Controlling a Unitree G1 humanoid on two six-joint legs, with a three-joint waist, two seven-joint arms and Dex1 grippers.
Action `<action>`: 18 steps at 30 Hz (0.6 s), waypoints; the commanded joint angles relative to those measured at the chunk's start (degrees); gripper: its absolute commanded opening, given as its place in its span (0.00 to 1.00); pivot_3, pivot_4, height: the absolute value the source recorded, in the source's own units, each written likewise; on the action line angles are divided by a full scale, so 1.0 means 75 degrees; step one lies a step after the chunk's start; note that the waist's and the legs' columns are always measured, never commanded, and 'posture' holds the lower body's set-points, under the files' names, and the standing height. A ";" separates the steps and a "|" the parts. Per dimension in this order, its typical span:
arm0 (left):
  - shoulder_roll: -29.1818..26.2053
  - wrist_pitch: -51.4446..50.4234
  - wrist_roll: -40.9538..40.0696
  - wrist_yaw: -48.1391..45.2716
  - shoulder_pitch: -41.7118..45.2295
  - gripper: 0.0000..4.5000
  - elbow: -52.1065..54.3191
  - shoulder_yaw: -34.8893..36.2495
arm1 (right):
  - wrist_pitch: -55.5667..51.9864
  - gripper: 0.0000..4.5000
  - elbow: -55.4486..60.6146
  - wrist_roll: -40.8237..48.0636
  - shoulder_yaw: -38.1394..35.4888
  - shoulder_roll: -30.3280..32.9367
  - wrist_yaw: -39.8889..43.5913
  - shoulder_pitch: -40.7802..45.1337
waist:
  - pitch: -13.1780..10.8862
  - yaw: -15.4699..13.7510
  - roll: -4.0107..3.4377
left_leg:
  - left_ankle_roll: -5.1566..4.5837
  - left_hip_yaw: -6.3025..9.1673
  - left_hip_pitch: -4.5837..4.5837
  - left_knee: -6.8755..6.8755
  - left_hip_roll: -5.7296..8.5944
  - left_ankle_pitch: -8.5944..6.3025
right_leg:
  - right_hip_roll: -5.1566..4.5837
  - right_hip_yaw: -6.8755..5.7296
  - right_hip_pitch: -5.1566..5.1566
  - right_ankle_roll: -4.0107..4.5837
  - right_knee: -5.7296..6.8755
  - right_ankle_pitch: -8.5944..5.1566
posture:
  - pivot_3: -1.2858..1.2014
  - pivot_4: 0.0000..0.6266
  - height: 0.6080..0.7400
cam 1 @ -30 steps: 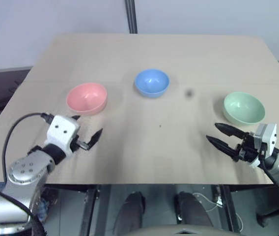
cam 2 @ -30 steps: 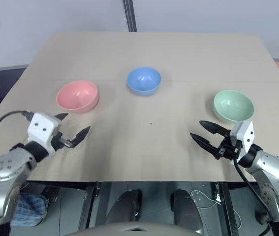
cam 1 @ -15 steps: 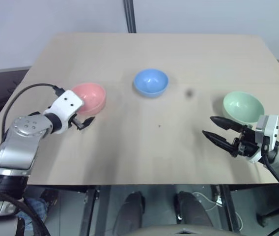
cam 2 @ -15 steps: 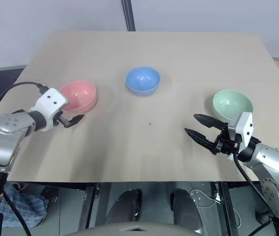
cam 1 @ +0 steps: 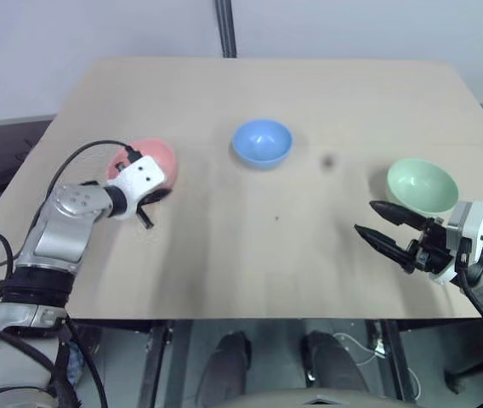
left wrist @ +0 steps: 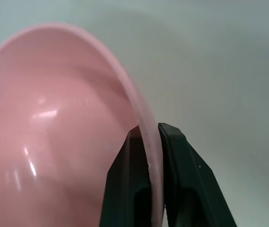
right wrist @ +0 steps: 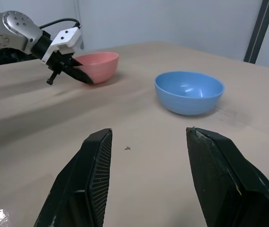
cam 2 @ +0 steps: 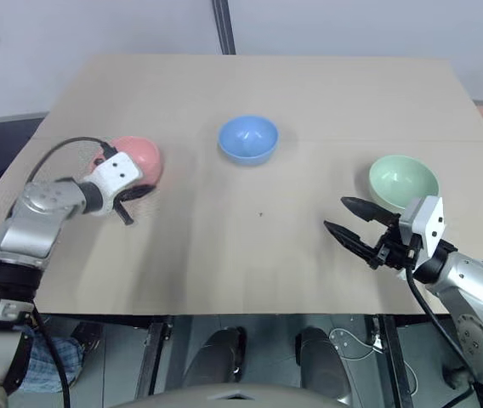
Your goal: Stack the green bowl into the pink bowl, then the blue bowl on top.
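Near the table's left edge sits the pink bowl (cam 1: 150,160), w/ the left gripper (left wrist: 147,156) clamped on its rim: one black finger inside the wall, one outside, pinched tight. Left arm reaches fwd from the near-left corner, elbow out toward the left edge, wrist angled down & inward to the bowl's near side; black cable loops over the wrist.

Blue bowl (cam 1: 262,142) stands upright around mid-table, toward the far edge, well apart from the pink one. Green bowl (cam 1: 422,186) sits upright near the right edge, untouched.

Right gripper (cam 1: 392,229) hovers above the table (cam 1: 275,85) just on the near side of the green bowl, close but not touching. Forearm comes in from the near-right corner, wrist about level, fingers (right wrist: 92,177) pointing toward the table's middle. Fingers about half open, nothing between them. In the right wrist view both the pink & blue bowls show across the tabletop past the spread fingers.
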State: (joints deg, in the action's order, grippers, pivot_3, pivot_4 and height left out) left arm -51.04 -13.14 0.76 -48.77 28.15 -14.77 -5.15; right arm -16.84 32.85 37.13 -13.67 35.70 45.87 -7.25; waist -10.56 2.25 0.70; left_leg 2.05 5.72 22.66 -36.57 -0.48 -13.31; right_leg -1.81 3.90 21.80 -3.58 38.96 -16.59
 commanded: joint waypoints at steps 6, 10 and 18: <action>0.0031 0.0410 0.0062 -0.0908 0.0168 0.02 0.0985 -0.0270 | 0.0242 0.58 0.0192 0.0046 -0.0201 0.0030 0.0036 0.0033 | 0.0000 -0.0018 0.0002 | 0.0000 0.0002 0.0006 -0.0003 0.0001 0.0000 | -0.0001 -0.0002 0.0000 0.0000 -0.0002 0.0000 | 0.52 0.24 1.00; 0.0016 0.0872 0.0603 -0.1380 0.0465 0.02 0.1725 -0.0940 | 0.0263 0.58 0.0125 0.0023 -0.0132 0.0026 0.0061 0.0101 | -0.0002 -0.0032 0.0005 | 0.0000 0.0005 0.0013 -0.0006 0.0004 0.0000 | -0.0004 -0.0005 0.0000 0.0000 -0.0005 0.0000 | 0.52 0.24 1.00; 0.0669 0.2256 0.1448 -0.1979 0.1012 0.02 0.2914 -0.2340 | 0.0313 0.58 -0.0032 -0.0053 -0.0052 -0.0004 0.0145 0.0289 | -0.0002 0.0001 0.0006 | 0.0000 0.0002 0.0011 -0.0012 0.0003 0.0000 | -0.0001 -0.0001 -0.0002 0.0000 -0.0004 0.0000 | 0.52 0.24 1.00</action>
State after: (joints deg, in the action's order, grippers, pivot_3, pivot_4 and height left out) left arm -46.94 1.69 10.72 -63.31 35.15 4.07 -21.53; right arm -15.78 32.05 36.63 -13.73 35.70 46.75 -5.71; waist -10.57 2.27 0.74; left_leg 2.05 5.73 22.74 -36.66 -0.46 -13.31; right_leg -1.82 3.89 21.79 -3.58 38.93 -16.58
